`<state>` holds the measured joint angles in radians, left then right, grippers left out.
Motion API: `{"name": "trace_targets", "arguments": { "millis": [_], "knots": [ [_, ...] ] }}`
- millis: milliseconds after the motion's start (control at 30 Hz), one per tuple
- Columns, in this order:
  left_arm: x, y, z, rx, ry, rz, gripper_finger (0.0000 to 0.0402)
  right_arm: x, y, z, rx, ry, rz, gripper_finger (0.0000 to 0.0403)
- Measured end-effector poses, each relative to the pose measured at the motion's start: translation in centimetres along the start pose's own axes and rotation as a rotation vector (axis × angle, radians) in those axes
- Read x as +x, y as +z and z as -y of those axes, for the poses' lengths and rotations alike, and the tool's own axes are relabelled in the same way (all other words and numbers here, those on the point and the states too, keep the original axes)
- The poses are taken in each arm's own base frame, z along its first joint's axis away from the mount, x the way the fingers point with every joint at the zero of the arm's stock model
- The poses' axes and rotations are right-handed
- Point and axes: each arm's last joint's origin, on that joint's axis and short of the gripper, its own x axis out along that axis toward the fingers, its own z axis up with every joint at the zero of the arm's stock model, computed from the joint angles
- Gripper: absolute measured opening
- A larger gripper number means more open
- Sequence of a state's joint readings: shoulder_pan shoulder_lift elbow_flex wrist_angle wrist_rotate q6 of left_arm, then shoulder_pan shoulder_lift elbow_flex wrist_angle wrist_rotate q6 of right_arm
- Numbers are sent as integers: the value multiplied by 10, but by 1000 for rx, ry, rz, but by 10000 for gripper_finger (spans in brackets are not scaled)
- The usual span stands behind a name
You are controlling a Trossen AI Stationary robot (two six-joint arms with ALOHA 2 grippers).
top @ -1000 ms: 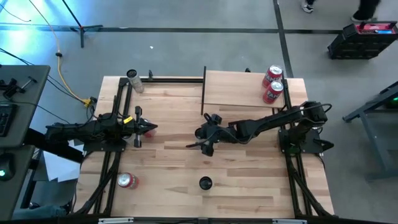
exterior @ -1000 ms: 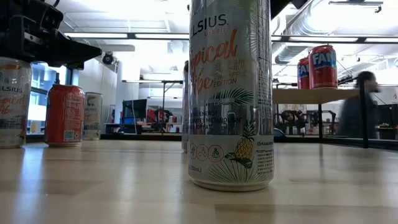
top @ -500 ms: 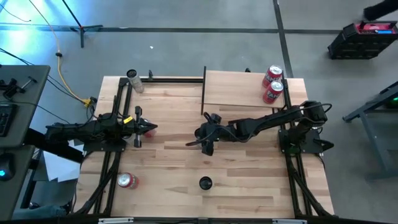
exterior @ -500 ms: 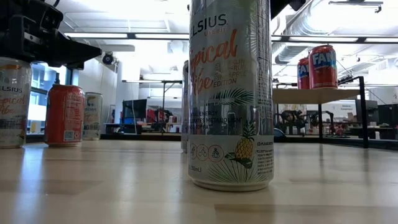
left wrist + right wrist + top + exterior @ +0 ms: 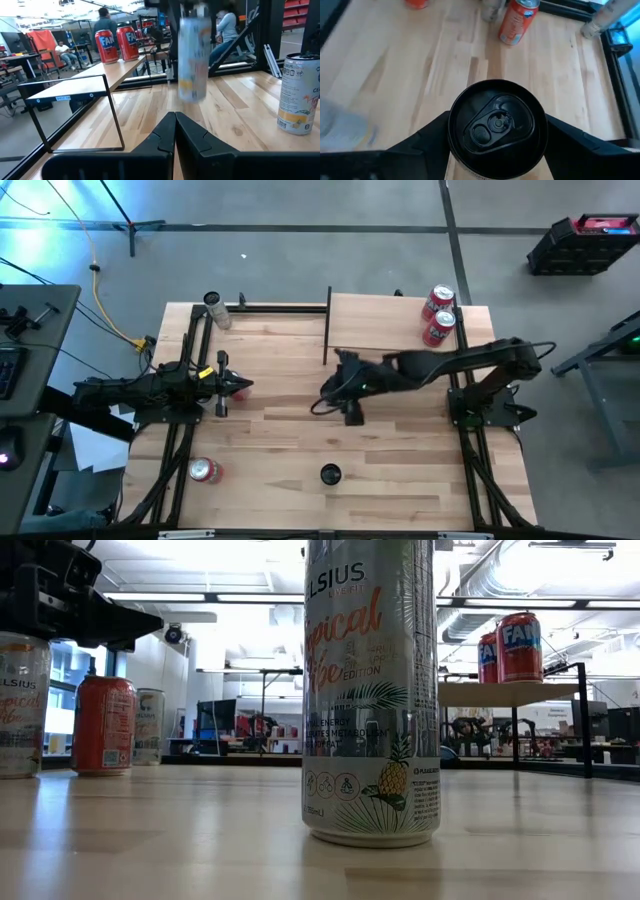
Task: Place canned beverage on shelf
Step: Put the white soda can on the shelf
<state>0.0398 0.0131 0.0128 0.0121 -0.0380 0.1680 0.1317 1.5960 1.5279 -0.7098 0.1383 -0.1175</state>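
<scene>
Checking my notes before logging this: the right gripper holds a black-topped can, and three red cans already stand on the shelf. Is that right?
Not quite. The high view shows two red cans on the shelf, not three. The rest stands: the right gripper holds a black-topped can, as the right wrist view shows.

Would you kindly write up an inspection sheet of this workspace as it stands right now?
Surface: planked wooden tabletop, black rails along its sides.
Job's things: shelf at the back right, carrying two red cans; black-topped can in the right gripper's grip.
Clutter: loose red can front left; dark-topped can front centre; silver can back left corner.
Grippers: right gripper shut on the black-topped can near the table's centre; left gripper shut, empty, at the left.
Cables: yellow cable on the floor beyond the left side.
Surroundings: black crate on the floor; people in the room.
</scene>
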Motion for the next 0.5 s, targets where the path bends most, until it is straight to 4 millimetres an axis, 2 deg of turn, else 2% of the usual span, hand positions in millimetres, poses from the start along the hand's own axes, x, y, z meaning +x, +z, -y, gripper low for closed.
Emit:
{"name": "trace_targets", "arguments": {
  "millis": [167, 300, 400, 500],
  "knots": [
    [0, 0, 0, 0, 0, 0, 3, -57, 21, 17, -109, 22, -61, 243],
    [0, 0, 0, 0, 0, 1, 3, -92, 29, 37, -163, 85, -2, 243],
    [0, 0, 0, 0, 0, 0, 3, -122, 23, 59, -182, 102, 86, 243],
    [0, 0, 0, 0, 0, 0, 3, -142, 4, 87, -184, 52, 106, 243]
  ]
}}
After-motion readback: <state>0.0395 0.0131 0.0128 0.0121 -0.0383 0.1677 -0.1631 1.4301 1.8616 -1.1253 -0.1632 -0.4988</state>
